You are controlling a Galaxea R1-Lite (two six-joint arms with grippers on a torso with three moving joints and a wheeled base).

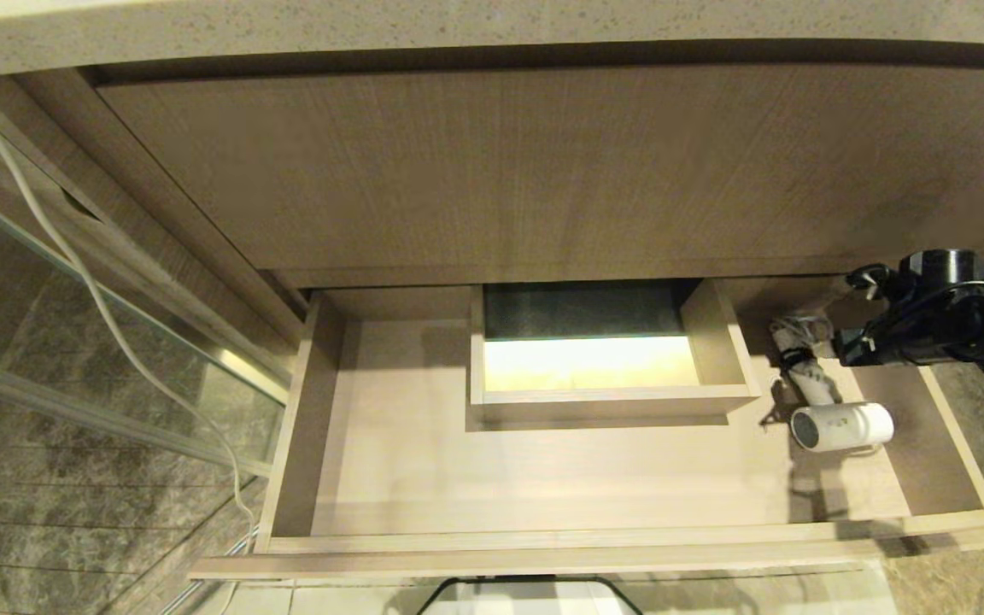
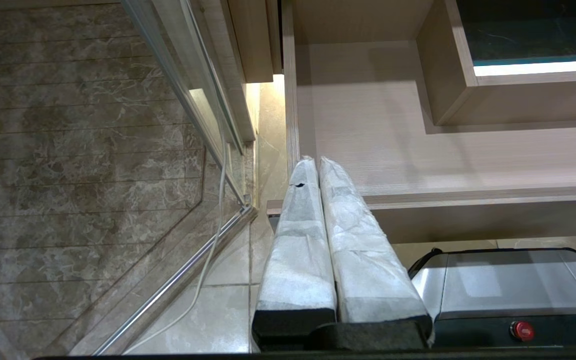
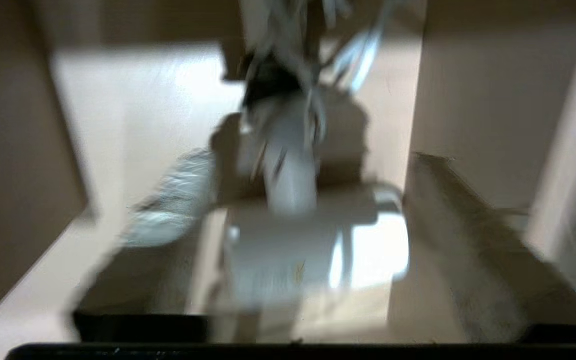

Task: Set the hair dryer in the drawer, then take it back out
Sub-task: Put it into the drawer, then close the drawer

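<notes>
The hair dryer (image 1: 842,424) lies near the open drawer's (image 1: 629,542) right wall, its cord partly hidden. Right gripper (image 3: 293,240), blurred, seems spread wide around it, not gripping; left gripper (image 2: 316,165) pressed closed.

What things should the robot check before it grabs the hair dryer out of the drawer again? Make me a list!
1. Drawer pulled open: ok, its whole inside shows.
2. Hair dryer lying in the drawer: ok, on the floor at the robot's right end, beside the boxed cutout.
3. Right gripper open: ok, its fingers stand apart over the handle.
4. Fingers clear of the dryer: cannot tell, the right wrist view is smeared.
5. Cord out of the way: cannot tell, it is bundled behind the handle, under the arm.
6. Left gripper out of the way: ok, shut and parked outside the drawer's left front corner.
</notes>
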